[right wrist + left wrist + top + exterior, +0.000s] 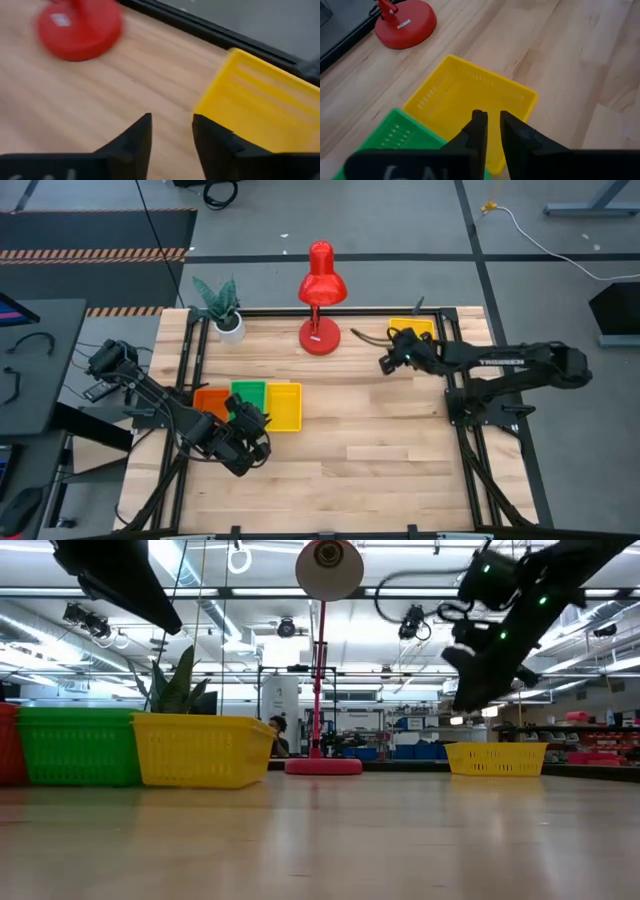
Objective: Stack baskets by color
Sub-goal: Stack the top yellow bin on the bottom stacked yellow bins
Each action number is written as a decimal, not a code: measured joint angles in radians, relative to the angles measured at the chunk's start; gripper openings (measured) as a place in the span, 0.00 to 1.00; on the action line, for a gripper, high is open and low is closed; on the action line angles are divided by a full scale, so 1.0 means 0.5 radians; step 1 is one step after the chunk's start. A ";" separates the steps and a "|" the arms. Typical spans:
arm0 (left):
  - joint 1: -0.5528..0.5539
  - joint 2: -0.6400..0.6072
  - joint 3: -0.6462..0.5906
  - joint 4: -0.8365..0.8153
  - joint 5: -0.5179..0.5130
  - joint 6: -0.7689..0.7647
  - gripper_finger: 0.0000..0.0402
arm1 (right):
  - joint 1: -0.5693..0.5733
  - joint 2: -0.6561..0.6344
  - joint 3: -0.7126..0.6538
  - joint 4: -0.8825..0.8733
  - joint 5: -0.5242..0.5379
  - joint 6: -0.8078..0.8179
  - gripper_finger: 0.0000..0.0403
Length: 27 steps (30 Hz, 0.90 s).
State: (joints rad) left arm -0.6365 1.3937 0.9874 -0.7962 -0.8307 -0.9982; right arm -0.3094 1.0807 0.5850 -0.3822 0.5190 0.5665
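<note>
My right pincer [171, 131] hung parted and empty just beside the yellow basket [260, 107] near the red lamp [321, 300]; my left pincer [490, 131] hovered nearly closed, empty.

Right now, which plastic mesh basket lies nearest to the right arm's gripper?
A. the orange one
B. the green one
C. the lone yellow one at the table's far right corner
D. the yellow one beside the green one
C: the high view shows the right gripper close to the lone yellow plastic mesh basket; the other baskets lie in a row near the left arm.
</note>
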 joint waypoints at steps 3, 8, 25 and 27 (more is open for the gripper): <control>0.000 0.000 0.000 -0.002 0.000 0.002 0.15 | -0.170 0.122 0.000 0.067 -0.002 0.014 0.43; 0.001 0.000 0.000 -0.009 0.000 0.002 0.13 | -0.386 0.353 0.000 0.310 0.001 -0.090 0.51; 0.001 0.000 0.000 -0.011 0.001 0.000 0.12 | -0.585 0.781 0.001 0.665 -0.141 -0.300 0.29; 0.001 0.000 0.000 -0.011 0.001 -0.001 0.12 | -0.554 0.772 0.001 0.649 -0.164 -0.377 0.18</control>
State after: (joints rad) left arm -0.6361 1.3937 0.9874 -0.8017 -0.8303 -0.9985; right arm -0.5865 1.4666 0.5854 -0.0578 0.4368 0.3778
